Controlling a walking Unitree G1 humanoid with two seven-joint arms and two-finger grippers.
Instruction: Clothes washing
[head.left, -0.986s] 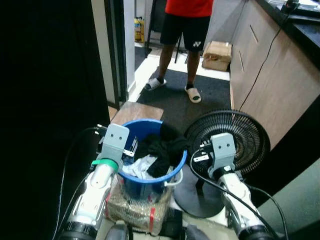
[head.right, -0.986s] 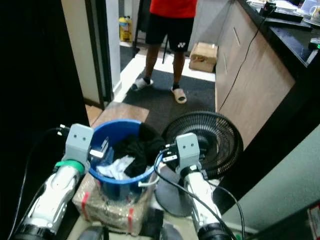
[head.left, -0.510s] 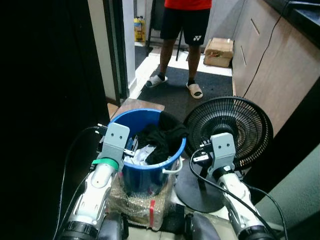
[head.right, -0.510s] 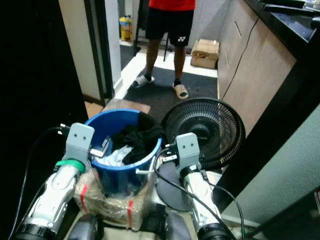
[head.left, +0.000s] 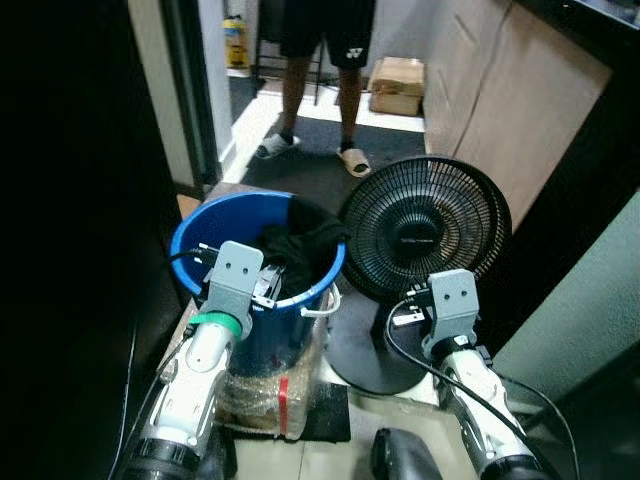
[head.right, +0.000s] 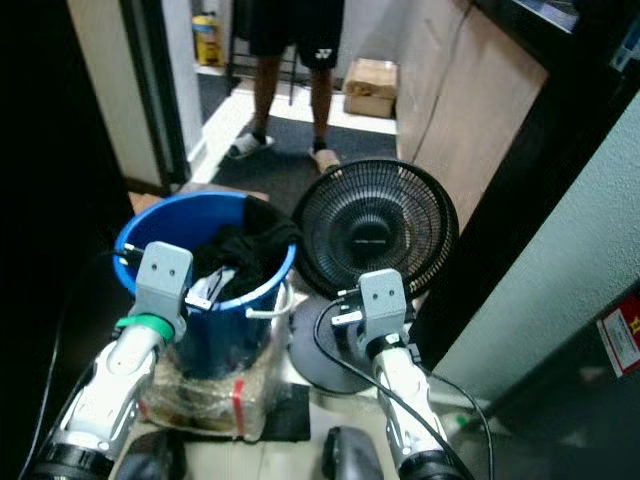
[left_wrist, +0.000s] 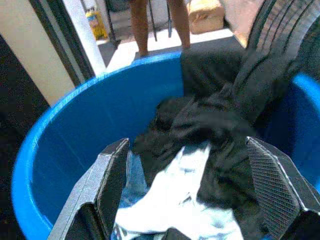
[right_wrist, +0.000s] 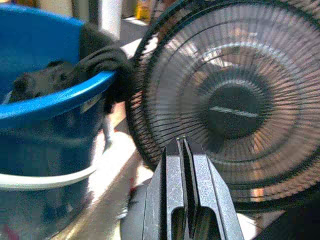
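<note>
bucket (head.left: 205, 232) top open, L side free | fan (head.left: 425, 230) touching R rim, blocks R approach

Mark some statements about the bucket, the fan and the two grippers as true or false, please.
1. The blue bucket holds dark and light clothes. True.
2. The black fan lies flat on the floor. False: it stands upright on its round base, beside the bucket.
3. The left gripper is open over the bucket. True.
4. The right gripper is open wide. False: its fingers are shut together, pointing at the fan.
5. The bucket is red. False: it is blue, with a white handle.
</note>
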